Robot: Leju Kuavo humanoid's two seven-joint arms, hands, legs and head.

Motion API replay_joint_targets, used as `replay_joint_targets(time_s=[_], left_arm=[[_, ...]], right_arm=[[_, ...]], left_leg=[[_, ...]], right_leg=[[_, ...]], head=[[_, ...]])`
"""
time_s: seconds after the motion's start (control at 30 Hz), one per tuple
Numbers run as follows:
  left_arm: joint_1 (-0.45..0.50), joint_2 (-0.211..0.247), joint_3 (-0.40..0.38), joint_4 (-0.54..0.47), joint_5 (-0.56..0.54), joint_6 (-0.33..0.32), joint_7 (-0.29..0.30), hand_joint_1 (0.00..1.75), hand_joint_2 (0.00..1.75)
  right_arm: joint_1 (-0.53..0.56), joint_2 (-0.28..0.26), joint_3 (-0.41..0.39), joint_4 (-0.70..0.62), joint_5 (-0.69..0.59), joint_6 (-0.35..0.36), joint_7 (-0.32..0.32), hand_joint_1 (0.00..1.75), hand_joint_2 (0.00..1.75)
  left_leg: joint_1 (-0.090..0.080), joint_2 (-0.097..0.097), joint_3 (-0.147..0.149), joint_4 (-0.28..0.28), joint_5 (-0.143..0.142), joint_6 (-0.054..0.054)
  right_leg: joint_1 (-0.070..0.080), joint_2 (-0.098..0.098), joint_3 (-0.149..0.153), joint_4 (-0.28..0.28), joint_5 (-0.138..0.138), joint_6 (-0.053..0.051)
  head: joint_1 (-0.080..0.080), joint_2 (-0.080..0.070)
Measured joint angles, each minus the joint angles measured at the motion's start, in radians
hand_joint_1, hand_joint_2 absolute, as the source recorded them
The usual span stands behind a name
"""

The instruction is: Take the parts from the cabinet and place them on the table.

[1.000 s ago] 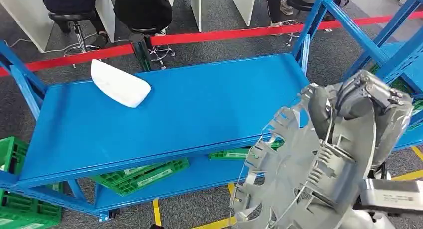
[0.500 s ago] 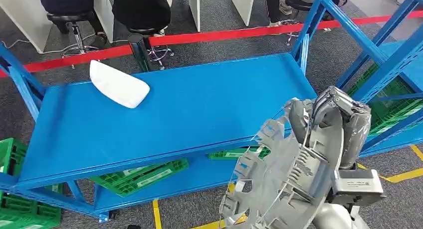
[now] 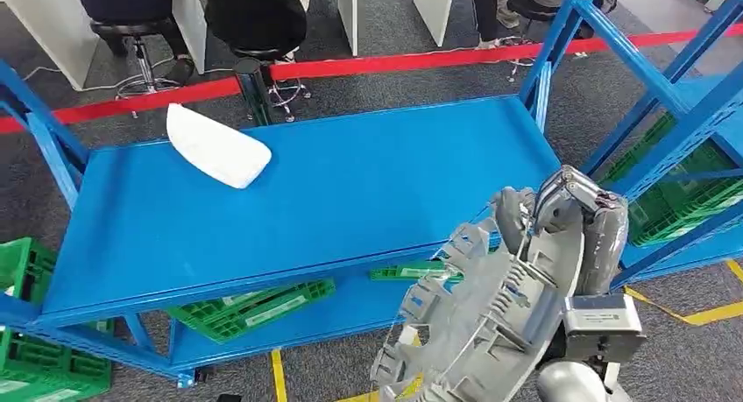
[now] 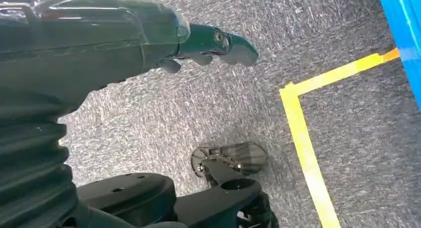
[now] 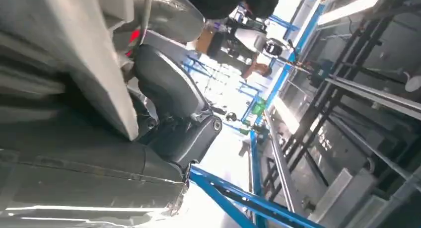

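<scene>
The right hand (image 3: 574, 222) is gripping the grey ribbed part (image 3: 486, 319) at five o'clock of the blue table (image 3: 350, 183). The left hand (image 4: 149, 34) is hanging over carpet, its fingers loosely apart and holding nothing.

Large grey part (image 3: 477, 323): matt moulded plastic, ribbed. White part (image 3: 216, 145): smooth plastic, slight sheen. Desk (image 3: 350, 192): smooth blue painted metal. Right hand (image 3: 561, 222): grey glossy plastic. Floor (image 4: 198, 99): rough grey carpet. Crates (image 3: 254, 306): green plastic.
</scene>
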Motion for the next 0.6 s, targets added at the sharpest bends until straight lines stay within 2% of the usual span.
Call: replay_joint_targets(time_s=[0.03, 0.07, 0.17, 0.2, 0.23, 0.27, 0.33, 0.37, 0.4, 0.43, 0.47, 0.5, 0.53, 0.57, 0.6], left_arm=[[0.0, -0.001, 0.0, 0.0, -0.002, 0.0, -0.01, 0.0, 1.75], [-0.001, -0.001, 0.0, 0.0, -0.004, 0.0, -0.019, 0.0, 1.75], [0.0, -0.002, 0.0, 0.0, -0.014, -0.001, -0.039, 0.0, 1.75], [0.001, -0.002, 0.0, 0.0, -0.018, -0.003, -0.04, 0.0, 1.75], [0.0, -0.002, 0.0, 0.0, -0.019, -0.005, -0.04, 0.0, 1.75], [0.001, -0.002, 0.0, 0.0, -0.02, -0.006, -0.039, 0.0, 1.75], [0.001, -0.003, 0.0, 0.0, -0.021, -0.008, -0.033, 0.0, 1.75], [0.001, -0.005, 0.0, 0.0, -0.022, -0.01, -0.027, 0.0, 1.75], [0.001, -0.006, 0.0, 0.0, -0.023, -0.011, -0.024, 0.0, 1.75], [0.001, -0.007, 0.0, 0.0, -0.023, -0.014, -0.024, 0.0, 1.75], [0.001, -0.007, 0.0, 0.0, -0.024, -0.015, -0.023, 0.0, 1.75], [0.001, -0.008, 0.0, 0.0, -0.025, -0.015, -0.022, 0.0, 1.75], [0.0, -0.008, 0.0, 0.0, -0.026, -0.015, -0.022, 0.0, 1.75], [-0.002, -0.009, 0.0, 0.0, -0.027, -0.016, -0.021, 0.0, 1.75], [-0.001, -0.01, 0.0, 0.0, -0.027, -0.016, -0.022, 0.0, 1.75]], right_arm=[[-0.001, 0.001, 0.005, 0.0, 0.0, 0.0, 0.0, 1.75, 1.75], [-0.002, 0.003, 0.006, 0.0, 0.001, 0.002, 0.0, 1.75, 1.75], [-0.002, 0.004, 0.007, -0.003, 0.015, 0.003, 0.005, 1.75, 1.75], [-0.003, 0.005, 0.008, -0.003, 0.019, 0.003, 0.008, 1.75, 1.75], [-0.003, 0.005, 0.008, -0.003, 0.026, 0.003, 0.014, 1.75, 1.75], [-0.002, 0.005, 0.009, -0.006, 0.032, 0.003, 0.016, 1.75, 1.75], [-0.001, 0.005, 0.009, -0.011, 0.043, 0.003, 0.026, 1.75, 1.75], [-0.002, 0.005, 0.01, -0.014, 0.05, 0.004, 0.031, 1.75, 1.75], [-0.001, 0.005, 0.011, -0.016, 0.057, 0.005, 0.037, 1.75, 1.75], [-0.001, 0.005, 0.011, -0.019, 0.064, 0.005, 0.042, 1.75, 1.75], [-0.002, 0.005, 0.013, -0.023, 0.072, 0.007, 0.048, 1.75, 1.75], [-0.003, 0.005, 0.013, -0.027, 0.077, 0.008, 0.05, 1.75, 1.75], [-0.004, 0.005, 0.013, -0.031, 0.081, 0.008, 0.051, 1.75, 1.75], [-0.004, 0.004, 0.013, -0.034, 0.084, 0.008, 0.052, 1.75, 1.75], [-0.007, 0.004, 0.013, -0.037, 0.087, 0.011, 0.055, 1.75, 1.75]], left_leg=[[0.0, -0.001, -0.002, 0.0, 0.0, -0.006], [-0.005, -0.003, -0.008, 0.003, 0.002, -0.014], [0.001, -0.003, -0.01, 0.001, 0.015, -0.034], [0.0, -0.003, -0.013, 0.001, 0.015, -0.041], [0.003, -0.002, -0.018, 0.014, -0.014, -0.047], [0.004, -0.002, -0.032, 0.062, -0.065, -0.051], [0.009, -0.003, -0.076, 0.198, -0.155, -0.057], [0.011, -0.003, -0.094, 0.263, -0.184, -0.06], [0.011, -0.003, -0.089, 0.278, -0.181, -0.062], [0.012, -0.003, -0.065, 0.254, -0.157, -0.062], [0.012, -0.003, -0.022, 0.194, -0.12, -0.062], [0.012, -0.003, 0.037, 0.107, -0.083, -0.061], [0.014, -0.005, 0.092, 0.022, -0.068, -0.06], [0.011, -0.009, 0.115, -0.009, -0.087, -0.055], [0.01, -0.013, 0.108, -0.015, -0.08, -0.05]], right_leg=[[0.0, 0.0, 0.029, -0.074, 0.015, -0.005], [0.006, 0.002, 0.043, -0.091, 0.012, -0.009], [0.011, 0.002, 0.038, -0.095, 0.014, -0.02], [0.008, -0.001, 0.038, -0.105, 0.023, -0.033], [0.006, -0.006, 0.036, -0.108, 0.03, -0.04], [0.007, -0.006, 0.029, -0.109, 0.034, -0.047], [0.01, -0.01, 0.016, -0.106, 0.042, -0.052], [0.011, -0.011, 0.006, -0.105, 0.048, -0.052], [0.012, -0.011, -0.002, -0.102, 0.054, -0.05], [0.011, -0.011, -0.011, -0.1, 0.058, -0.049], [0.01, -0.011, -0.02, -0.096, 0.063, -0.045], [0.009, -0.01, -0.026, -0.092, 0.066, -0.042], [0.009, -0.01, -0.029, -0.087, 0.069, -0.037], [0.014, -0.01, -0.035, -0.085, 0.072, -0.03], [0.014, -0.009, -0.036, -0.083, 0.079, -0.023]], head=[[0.003, 0.0], [0.003, 0.0], [0.0, 0.0], [0.0, 0.0], [-0.002, 0.0], [-0.012, 0.0], [-0.028, 0.0], [-0.029, 0.0], [-0.03, 0.0], [-0.031, 0.0], [-0.033, 0.0], [-0.034, 0.0], [-0.038, 0.0], [-0.043, 0.0], [-0.04, 0.0]])
